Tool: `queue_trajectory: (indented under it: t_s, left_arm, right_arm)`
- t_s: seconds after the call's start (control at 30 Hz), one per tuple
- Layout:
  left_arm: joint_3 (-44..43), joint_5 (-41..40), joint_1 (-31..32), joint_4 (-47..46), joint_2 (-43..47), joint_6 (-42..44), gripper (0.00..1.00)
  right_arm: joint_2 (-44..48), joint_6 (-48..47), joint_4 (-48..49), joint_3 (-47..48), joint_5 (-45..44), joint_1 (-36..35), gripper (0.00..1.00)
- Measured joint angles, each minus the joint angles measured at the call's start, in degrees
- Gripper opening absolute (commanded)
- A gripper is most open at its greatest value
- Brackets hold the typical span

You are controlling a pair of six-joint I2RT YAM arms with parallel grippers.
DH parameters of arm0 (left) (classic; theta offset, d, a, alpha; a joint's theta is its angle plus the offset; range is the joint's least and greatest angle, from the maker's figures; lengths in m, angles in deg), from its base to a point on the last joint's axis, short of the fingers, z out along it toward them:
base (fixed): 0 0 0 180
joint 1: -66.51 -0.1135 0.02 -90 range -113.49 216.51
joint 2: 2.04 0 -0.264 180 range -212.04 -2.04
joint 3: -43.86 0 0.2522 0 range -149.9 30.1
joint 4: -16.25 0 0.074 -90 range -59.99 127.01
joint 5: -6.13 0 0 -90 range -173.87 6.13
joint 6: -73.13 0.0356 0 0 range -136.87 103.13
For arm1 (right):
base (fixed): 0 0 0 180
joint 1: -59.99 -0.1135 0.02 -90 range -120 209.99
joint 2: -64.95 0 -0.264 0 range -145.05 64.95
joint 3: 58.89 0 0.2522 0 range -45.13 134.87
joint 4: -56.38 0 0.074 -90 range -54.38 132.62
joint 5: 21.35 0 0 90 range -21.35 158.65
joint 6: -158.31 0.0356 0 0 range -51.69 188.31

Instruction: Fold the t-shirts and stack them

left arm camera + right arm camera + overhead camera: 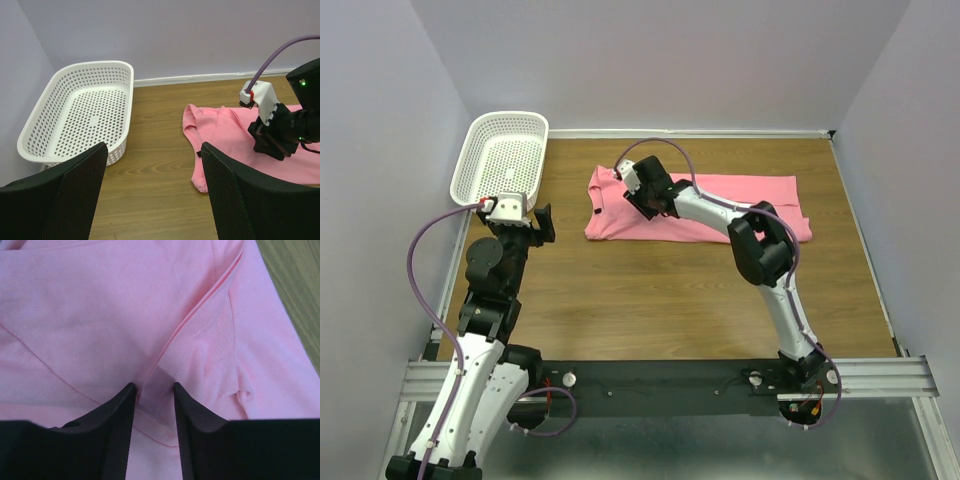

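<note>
The salmon-pink t-shirt [720, 205] lies partly folded as a wide band on the far middle of the wooden table. It also shows in the left wrist view [220, 125] and fills the right wrist view [100, 315]. My right gripper [644, 204] is down on the shirt's left part, near the sleeve seam. Its jaws [154, 387] stand narrowly apart, tips pressed on the cloth with a strip of fabric between them. My left gripper [544, 222] is wide open and empty [154, 150], hovering over bare table left of the shirt.
A white plastic mesh basket [480, 125] stands empty at the far left corner, also seen in the left wrist view [95, 66]. Grey walls close in the table at the back and both sides. The right arm [760, 245] reaches across the shirt's middle.
</note>
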Motion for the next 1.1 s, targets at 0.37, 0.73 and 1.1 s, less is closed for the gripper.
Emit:
queue_trajectory:
  t_s: [0.37, 0.73, 1.1]
  left_arm:
    - [0.0, 1.0, 0.0, 0.0, 0.0, 0.0, 0.83]
    - [0.0, 1.3, 0.0, 0.0, -0.1, 0.0, 0.83]
    - [0.0, 1.5, 0.0, 0.0, -0.2, -0.4, 0.83]
  right_arm:
    - [0.0, -0.1, 0.0, 0.0, -1.8, 0.0, 0.28]
    - [0.6, -0.9, -0.1, 0.0, -4.0, 0.0, 0.13]
    - [0.9, -2.0, -0.1, 2.6, -7.5, 4.6, 0.42]
